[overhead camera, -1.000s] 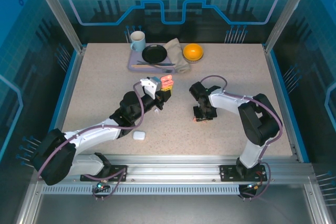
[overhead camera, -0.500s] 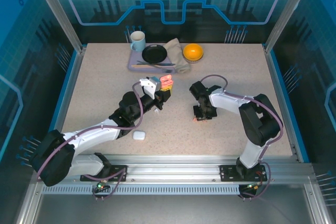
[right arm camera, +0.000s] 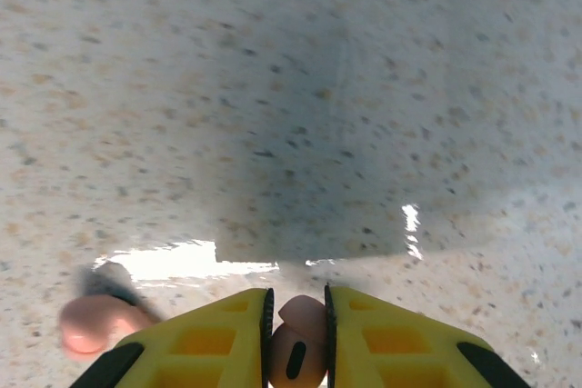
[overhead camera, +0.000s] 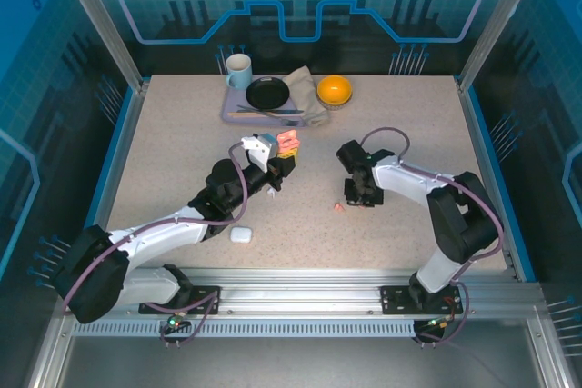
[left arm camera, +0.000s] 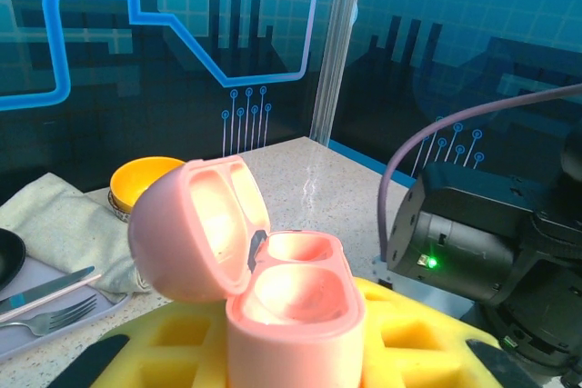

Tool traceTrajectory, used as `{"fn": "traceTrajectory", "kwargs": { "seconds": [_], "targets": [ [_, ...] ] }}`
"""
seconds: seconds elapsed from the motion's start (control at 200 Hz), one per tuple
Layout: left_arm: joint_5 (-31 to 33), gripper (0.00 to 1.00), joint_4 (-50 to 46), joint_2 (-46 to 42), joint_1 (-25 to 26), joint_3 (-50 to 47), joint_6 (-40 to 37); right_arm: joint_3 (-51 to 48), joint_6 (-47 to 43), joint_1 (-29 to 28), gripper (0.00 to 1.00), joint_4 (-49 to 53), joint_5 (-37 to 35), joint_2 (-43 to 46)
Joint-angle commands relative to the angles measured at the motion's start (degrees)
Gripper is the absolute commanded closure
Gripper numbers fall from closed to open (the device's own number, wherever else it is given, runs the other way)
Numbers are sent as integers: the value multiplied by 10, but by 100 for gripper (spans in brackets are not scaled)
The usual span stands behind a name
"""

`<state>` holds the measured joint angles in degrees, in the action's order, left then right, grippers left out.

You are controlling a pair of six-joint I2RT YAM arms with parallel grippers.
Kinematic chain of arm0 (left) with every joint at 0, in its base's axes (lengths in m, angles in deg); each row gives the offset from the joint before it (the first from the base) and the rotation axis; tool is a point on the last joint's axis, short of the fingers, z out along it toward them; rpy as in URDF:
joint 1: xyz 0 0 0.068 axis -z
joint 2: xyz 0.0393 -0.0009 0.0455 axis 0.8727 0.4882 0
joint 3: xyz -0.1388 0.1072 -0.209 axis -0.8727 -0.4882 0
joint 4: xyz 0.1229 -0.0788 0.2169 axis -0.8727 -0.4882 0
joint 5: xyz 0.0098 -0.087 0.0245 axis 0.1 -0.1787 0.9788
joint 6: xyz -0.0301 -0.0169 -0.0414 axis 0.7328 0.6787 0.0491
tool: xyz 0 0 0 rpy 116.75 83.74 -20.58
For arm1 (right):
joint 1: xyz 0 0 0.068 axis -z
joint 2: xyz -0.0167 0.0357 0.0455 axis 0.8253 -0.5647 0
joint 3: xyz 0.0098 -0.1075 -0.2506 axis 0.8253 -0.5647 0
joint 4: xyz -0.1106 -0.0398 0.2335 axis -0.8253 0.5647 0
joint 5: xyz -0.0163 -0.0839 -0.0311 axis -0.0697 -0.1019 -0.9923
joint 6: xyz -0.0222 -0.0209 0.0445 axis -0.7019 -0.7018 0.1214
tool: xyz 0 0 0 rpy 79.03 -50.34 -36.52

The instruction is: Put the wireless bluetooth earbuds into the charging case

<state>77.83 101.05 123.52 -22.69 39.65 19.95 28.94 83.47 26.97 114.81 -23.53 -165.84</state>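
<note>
My left gripper (overhead camera: 285, 157) (left arm camera: 296, 347) is shut on the salmon-pink charging case (overhead camera: 288, 141) (left arm camera: 291, 306), holding it upright above the table's middle. Its lid is swung open and both wells look bare. My right gripper (overhead camera: 356, 199) (right arm camera: 297, 311) hovers just above the tabletop, shut on one pink earbud (right arm camera: 298, 352) pinched between its yellow fingers. A second pink earbud (overhead camera: 338, 207) (right arm camera: 91, 324) lies on the table just left of that gripper.
A small white closed case (overhead camera: 240, 234) rests near the front, beside the left arm. At the back stand a lilac tray (overhead camera: 233, 114) with a black plate (overhead camera: 267, 93), a mug (overhead camera: 238, 70), a grey cloth (overhead camera: 307, 97) and an orange bowl (overhead camera: 334, 90).
My right gripper has closed on a pink earbud and shifted slightly right, uncovering the other pink earbud on the table. The left arm and case have not moved.
</note>
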Motion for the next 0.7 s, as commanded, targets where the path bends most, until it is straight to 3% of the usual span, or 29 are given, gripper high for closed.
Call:
{"fn": "traceTrajectory", "kwargs": {
  "seconds": [0.0,0.17,0.335,0.505,0.695],
  "targets": [
    [-14,100,6,-9,-4,0,-2,-34,103,10,79,-8,4,34],
    [-29,100,10,2,-3,-2,-7,-83,173,22,79,-47,25,98],
    [-53,100,29,13,-3,-14,-11,-84,200,28,78,-77,54,213],
    [-72,100,45,27,-3,-15,-6,-17,218,30,77,-96,91,298],
    [-76,100,78,50,-1,-11,-9,73,245,27,76,-149,146,310]
  ]
}}
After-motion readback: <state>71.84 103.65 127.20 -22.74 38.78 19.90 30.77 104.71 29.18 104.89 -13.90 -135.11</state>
